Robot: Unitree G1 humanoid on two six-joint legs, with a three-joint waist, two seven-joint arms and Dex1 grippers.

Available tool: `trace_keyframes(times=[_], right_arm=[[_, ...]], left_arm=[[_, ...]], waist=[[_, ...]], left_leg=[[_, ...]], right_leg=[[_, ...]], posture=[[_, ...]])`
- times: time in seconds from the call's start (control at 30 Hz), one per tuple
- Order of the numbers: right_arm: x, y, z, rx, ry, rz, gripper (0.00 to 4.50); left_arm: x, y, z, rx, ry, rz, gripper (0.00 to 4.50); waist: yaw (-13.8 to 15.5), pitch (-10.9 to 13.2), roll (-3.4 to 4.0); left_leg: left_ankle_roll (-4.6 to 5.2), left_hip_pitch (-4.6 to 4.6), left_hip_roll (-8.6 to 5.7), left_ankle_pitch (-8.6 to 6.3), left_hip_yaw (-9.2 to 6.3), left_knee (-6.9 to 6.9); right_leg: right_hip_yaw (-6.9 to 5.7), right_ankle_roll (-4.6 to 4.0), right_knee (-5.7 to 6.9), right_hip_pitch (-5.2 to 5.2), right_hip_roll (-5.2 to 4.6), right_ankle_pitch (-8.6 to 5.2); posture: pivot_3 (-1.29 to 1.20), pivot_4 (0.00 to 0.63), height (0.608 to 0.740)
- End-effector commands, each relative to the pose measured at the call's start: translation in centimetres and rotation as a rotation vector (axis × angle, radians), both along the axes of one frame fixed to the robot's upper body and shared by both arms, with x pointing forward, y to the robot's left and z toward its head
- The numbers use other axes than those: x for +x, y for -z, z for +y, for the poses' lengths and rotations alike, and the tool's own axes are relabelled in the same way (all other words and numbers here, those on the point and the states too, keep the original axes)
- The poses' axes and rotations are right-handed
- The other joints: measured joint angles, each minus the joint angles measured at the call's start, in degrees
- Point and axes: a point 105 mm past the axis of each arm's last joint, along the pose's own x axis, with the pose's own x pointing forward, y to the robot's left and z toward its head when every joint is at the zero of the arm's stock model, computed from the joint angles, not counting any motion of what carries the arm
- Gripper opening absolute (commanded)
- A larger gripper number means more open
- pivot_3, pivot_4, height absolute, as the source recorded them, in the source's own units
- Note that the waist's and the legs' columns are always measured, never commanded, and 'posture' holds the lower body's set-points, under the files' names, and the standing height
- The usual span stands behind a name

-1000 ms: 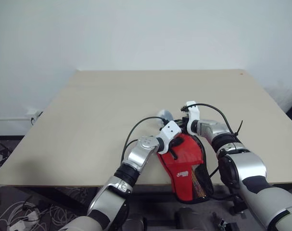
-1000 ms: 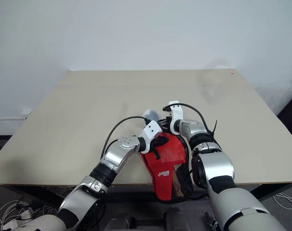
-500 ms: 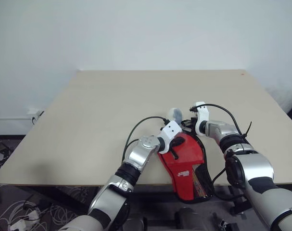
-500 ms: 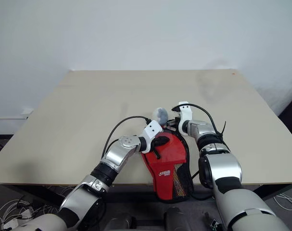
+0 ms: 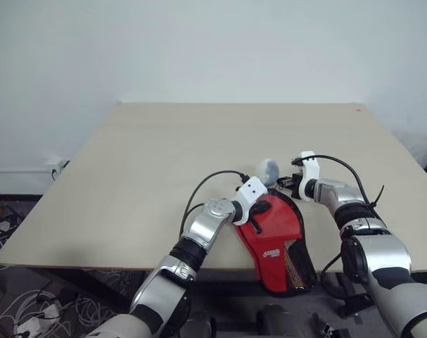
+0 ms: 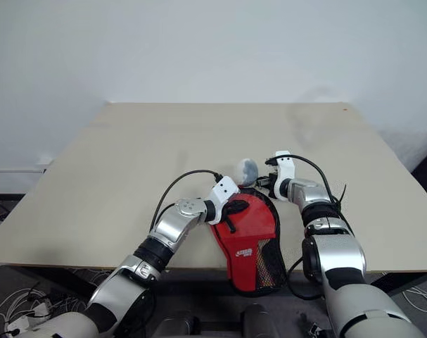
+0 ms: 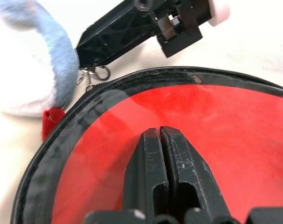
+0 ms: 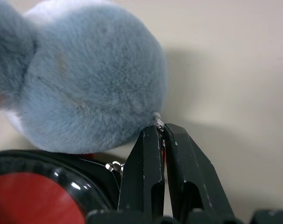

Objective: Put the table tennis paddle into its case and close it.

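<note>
- Right wrist view: right gripper [image 8: 162, 135] has its fingers pinched together on the small metal link at the base of the fluffy grey pompom [image 8: 85, 79], which hangs on the zip pull of the case [image 5: 275, 236].
- Left gripper [image 7: 161, 140] has its fingers together and presses flat on the clear panel of the case, pinning it at the near table [image 5: 164, 162] edge.
- Paddle: its red face shows through the clear panel, so it sits inside the case.
- Change: over the last second the right gripper and pompom have travelled rightward around the far rim.
- Judgement: zip is partway round; closing is under way, not finished.
</note>
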Motion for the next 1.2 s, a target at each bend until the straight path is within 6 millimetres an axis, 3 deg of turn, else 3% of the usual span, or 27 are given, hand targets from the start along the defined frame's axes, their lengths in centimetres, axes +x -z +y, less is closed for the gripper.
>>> trace_keyframes(times=[0.03,0.1,0.43,0.63,0.77,0.87,1.2], right_arm=[[1.4,-4.4,-3.3,-0.039,0.083,-0.158,0.06],[1.3,-4.7,-2.9,-0.016,0.073,-0.170,0.06],[1.6,-5.1,-1.8,-0.010,0.067,-0.195,2.74],[1.9,-7.1,-1.1,0.087,0.055,-0.245,2.74],[2.0,-7.8,-1.0,0.099,0.055,-0.265,3.54],[2.0,-8.3,-0.8,0.121,0.051,-0.279,4.44],[0.9,-8.8,1.5,0.182,-0.066,-0.267,4.48]], left_arm=[[-0.9,3.5,1.4,0.090,-0.022,0.100,0.00],[-0.9,3.4,1.4,0.090,-0.020,0.099,0.00],[-0.8,3.3,1.4,0.092,-0.021,0.094,0.00],[-0.7,3.4,1.5,0.092,-0.025,0.093,0.00],[-0.7,3.4,1.6,0.093,-0.025,0.093,0.00],[-0.7,3.4,1.6,0.093,-0.025,0.093,0.00],[-0.7,3.4,1.6,0.093,-0.025,0.096,0.00]], waist=[[0.31,0.01,0.01],[0.34,0.01,0.01],[-0.08,-0.03,0.09],[-0.07,-0.03,0.08],[-0.07,-0.03,0.08],[-0.07,-0.03,0.08],[-0.06,-0.03,0.10]], left_leg=[[0.01,-0.01,0.00,-0.01,0.00,0.02],[0.03,-0.03,-0.01,-0.02,0.00,0.04],[0.14,0.10,0.01,-0.09,0.05,-0.23],[0.15,0.08,0.00,-0.10,0.07,-0.27],[0.16,0.10,0.00,-0.11,0.09,-0.27],[0.16,0.10,0.00,-0.11,0.09,-0.27],[0.16,0.11,0.00,-0.11,0.09,-0.27]], right_leg=[[0.00,0.00,0.00,0.00,0.00,0.00],[0.00,0.00,0.00,0.00,0.00,0.00],[0.05,0.12,-0.01,-0.03,-0.01,-0.08],[0.11,0.19,-0.03,-0.04,-0.01,-0.12],[0.12,0.19,-0.03,-0.04,-0.01,-0.12],[0.11,0.19,-0.03,-0.04,-0.01,-0.13],[0.11,0.19,-0.01,-0.04,-0.01,-0.13]], posture=[[0.00,0.000,0.740],[0.00,0.000,0.740],[0.00,0.000,0.740],[0.00,0.000,0.740],[0.00,0.000,0.740],[0.00,0.000,0.740],[0.00,0.000,0.740]])
